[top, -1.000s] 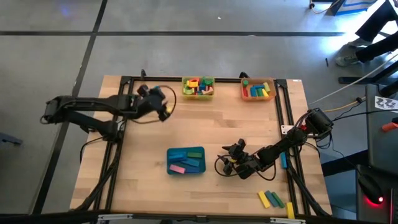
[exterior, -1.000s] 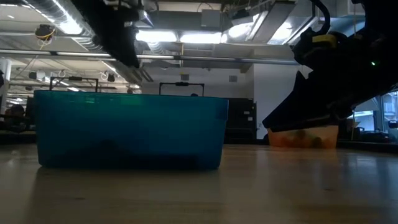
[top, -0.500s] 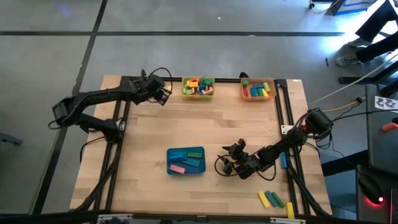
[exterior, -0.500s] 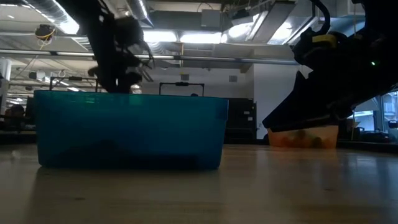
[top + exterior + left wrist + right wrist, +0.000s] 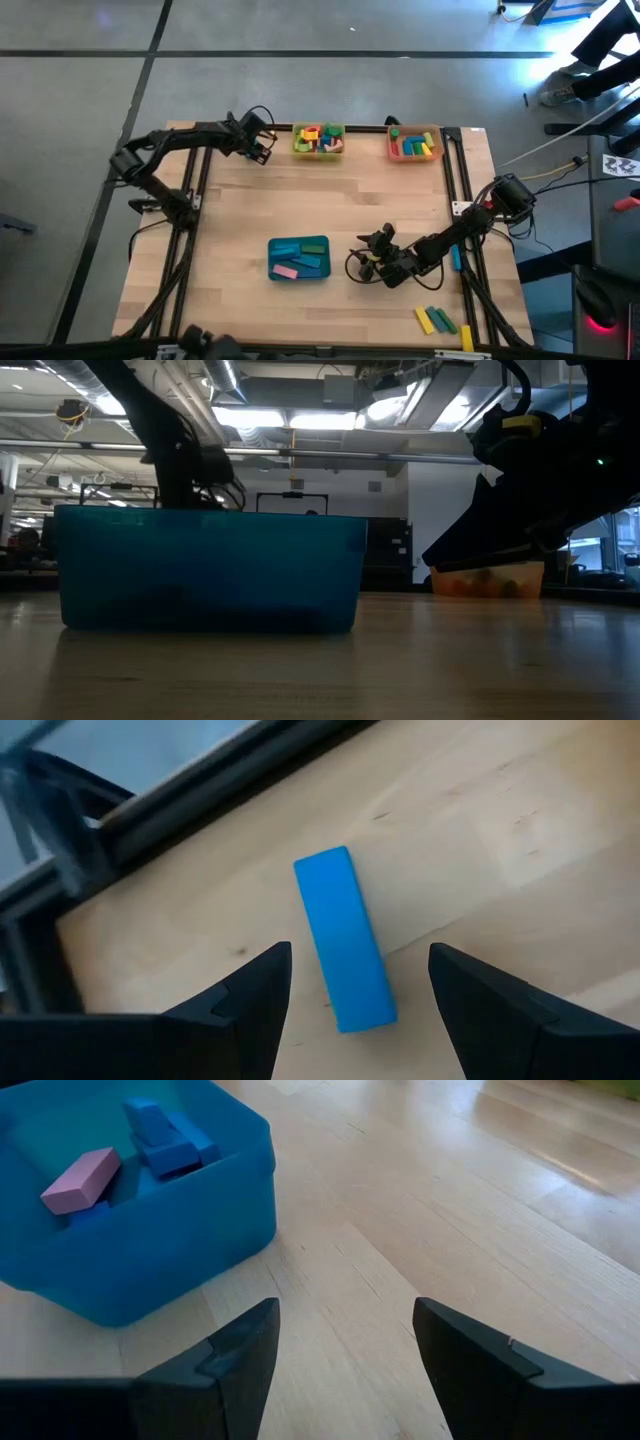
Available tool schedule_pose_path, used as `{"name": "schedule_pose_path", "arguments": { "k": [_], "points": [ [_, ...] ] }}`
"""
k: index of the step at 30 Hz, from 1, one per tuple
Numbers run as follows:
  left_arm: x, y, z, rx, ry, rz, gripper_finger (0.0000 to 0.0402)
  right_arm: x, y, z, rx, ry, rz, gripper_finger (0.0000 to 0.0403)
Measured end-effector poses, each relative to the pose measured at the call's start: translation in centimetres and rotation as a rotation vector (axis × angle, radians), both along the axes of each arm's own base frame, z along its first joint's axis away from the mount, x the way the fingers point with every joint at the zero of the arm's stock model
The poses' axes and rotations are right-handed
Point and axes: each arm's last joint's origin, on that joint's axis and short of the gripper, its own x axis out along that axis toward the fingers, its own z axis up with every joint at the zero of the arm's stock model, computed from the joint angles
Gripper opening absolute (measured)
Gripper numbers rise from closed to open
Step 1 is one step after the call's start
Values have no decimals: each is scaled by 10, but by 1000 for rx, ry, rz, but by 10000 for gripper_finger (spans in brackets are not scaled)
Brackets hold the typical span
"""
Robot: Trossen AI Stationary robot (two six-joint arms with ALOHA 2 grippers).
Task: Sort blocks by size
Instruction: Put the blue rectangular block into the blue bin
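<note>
One long blue block (image 5: 343, 939) lies flat between the open left gripper's (image 5: 352, 995) fingers, long axis running forward. Right gripper (image 5: 340, 1365) open, beside the teal tray (image 5: 150, 1250).

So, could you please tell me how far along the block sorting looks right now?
Done: blocks already sit in the yellow tray, orange tray and teal tray. In hand: nothing is gripped; the left gripper, jaws open, hovers over a blue block near the table's far edge. Left: that block and loose blocks at the near right corner. The right gripper waits open beside the teal tray.
</note>
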Motion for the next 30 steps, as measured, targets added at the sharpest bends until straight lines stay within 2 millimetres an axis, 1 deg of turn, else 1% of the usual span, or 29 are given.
{"name": "schedule_pose_path", "arguments": {
  "k": [9,16,19,28,30],
  "points": [
    [-7,19,-24,-55,19,26,221,0,0,0,0,0,0,234],
    [-3,22,-30,-73,-33,-3,218,0,0,0,-2,3,0,234],
    [-3,22,-30,-77,-29,-5,195,0,0,0,-4,6,0,234],
    [-4,21,-31,-103,3,-72,91,0,0,-1,-4,7,1,234],
    [-3,19,-31,-103,13,-96,86,0,0,-1,-4,7,1,234]
  ]
}}
